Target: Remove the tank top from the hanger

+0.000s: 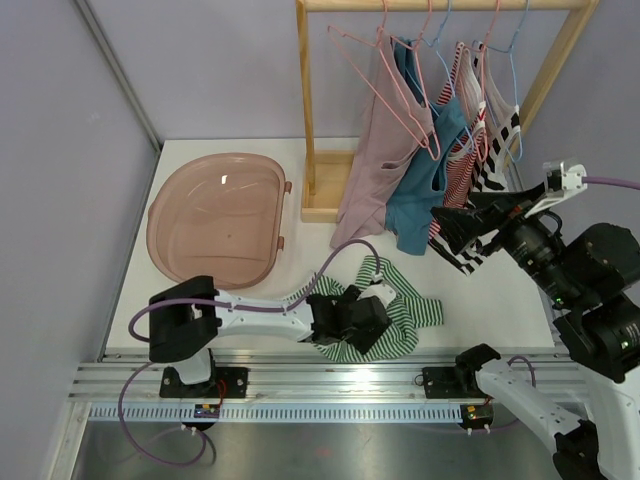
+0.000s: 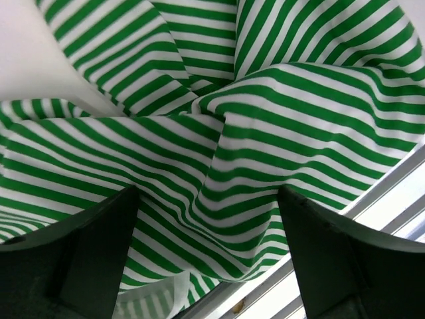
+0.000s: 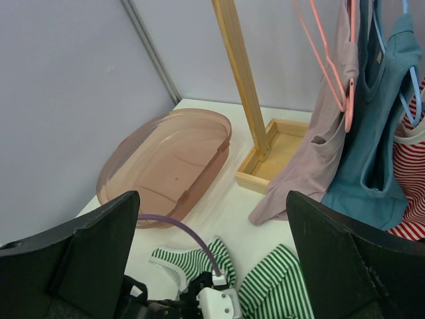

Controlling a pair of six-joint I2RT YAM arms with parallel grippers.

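Observation:
The green-and-white striped tank top point(image 1: 418, 311) lies crumpled on the white table near the front edge, off any hanger. It fills the left wrist view point(image 2: 265, 133) and shows in the right wrist view point(image 3: 273, 287). My left gripper point(image 1: 378, 320) sits low over it, its jaws wide apart point(image 2: 209, 259) with the fabric lying under and between them, not pinched. My right gripper point(image 1: 442, 230) is open and empty point(image 3: 212, 266), held above the table beside the hanging clothes. A bare pink hanger point(image 3: 348, 109) hangs on the rack's rail.
A pink plastic tub point(image 1: 215, 220) lies at the back left. The wooden rack point(image 1: 305, 100) stands behind, holding mauve point(image 1: 375, 160), teal point(image 1: 425, 195), red-striped point(image 1: 460, 160) and black-striped point(image 1: 492, 150) tops. A metal rail point(image 1: 300, 375) runs along the table's front.

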